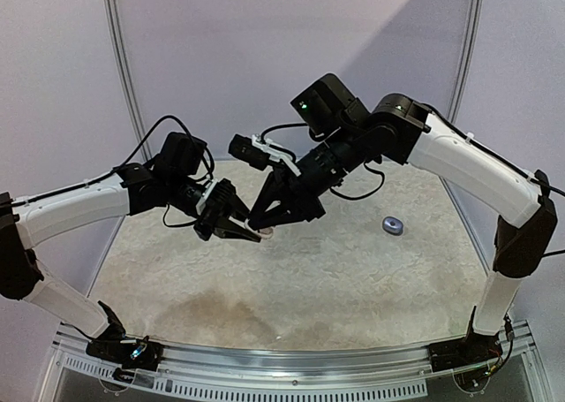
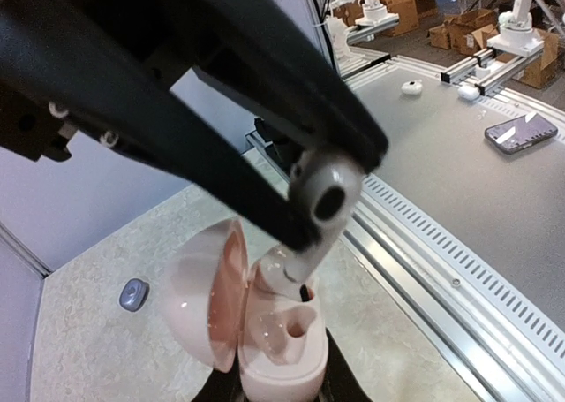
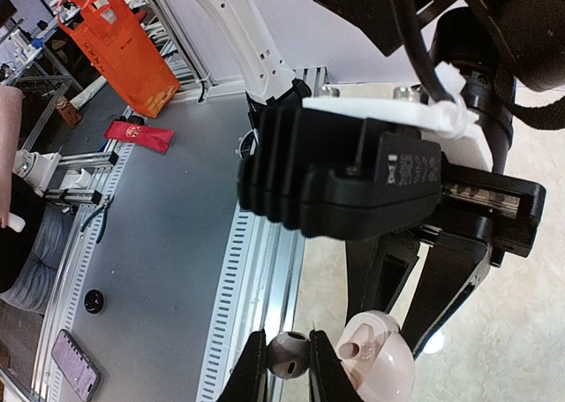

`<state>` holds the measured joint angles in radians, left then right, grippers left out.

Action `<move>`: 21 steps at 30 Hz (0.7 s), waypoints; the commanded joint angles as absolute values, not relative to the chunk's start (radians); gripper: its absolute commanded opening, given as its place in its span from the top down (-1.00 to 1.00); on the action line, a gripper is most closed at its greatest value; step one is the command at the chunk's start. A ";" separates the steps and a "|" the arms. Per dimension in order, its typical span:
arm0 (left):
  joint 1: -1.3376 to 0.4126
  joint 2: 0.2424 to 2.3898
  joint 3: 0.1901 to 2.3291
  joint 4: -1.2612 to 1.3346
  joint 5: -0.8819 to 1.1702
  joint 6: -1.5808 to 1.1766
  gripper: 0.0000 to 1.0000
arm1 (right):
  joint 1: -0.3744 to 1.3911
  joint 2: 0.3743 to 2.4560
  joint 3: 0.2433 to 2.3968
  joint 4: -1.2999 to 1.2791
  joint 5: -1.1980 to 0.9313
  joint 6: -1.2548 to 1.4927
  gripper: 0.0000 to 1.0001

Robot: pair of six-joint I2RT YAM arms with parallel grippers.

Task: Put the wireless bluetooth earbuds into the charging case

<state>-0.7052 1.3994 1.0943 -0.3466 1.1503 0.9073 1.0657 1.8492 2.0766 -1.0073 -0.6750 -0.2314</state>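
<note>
My left gripper (image 1: pixel 237 228) is shut on the base of a pale pink charging case (image 2: pixel 281 345), held above the table with its lid (image 2: pixel 196 296) swung open to the left. My right gripper (image 3: pixel 289 367) is shut on a grey-tipped earbud (image 3: pixel 289 355). In the left wrist view that earbud (image 2: pixel 323 193) hangs right over the case, with its white stem reaching down toward the far socket. The near socket (image 2: pixel 296 329) is empty. In the top view the two grippers meet at the case (image 1: pixel 264 234) over the middle of the table.
A small grey-blue oval thing (image 1: pixel 392 226) lies on the beige mat to the right; it also shows in the left wrist view (image 2: pixel 133 293). The metal rail (image 1: pixel 291 360) runs along the near table edge. White flat walls enclose the back.
</note>
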 commanded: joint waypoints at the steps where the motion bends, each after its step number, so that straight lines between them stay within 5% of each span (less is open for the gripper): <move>1: -0.719 1.378 1.067 -0.319 1.148 0.881 1.00 | 1.063 1.801 2.088 -0.986 -0.683 -0.185 1.00; 11: -0.723 1.346 1.018 -0.072 0.956 0.621 1.00 | 1.091 1.718 1.924 -0.753 -0.570 0.009 1.00; 21: -0.721 1.306 0.975 -0.031 0.955 0.666 1.00 | 1.094 1.691 1.866 -0.719 -0.491 0.071 1.00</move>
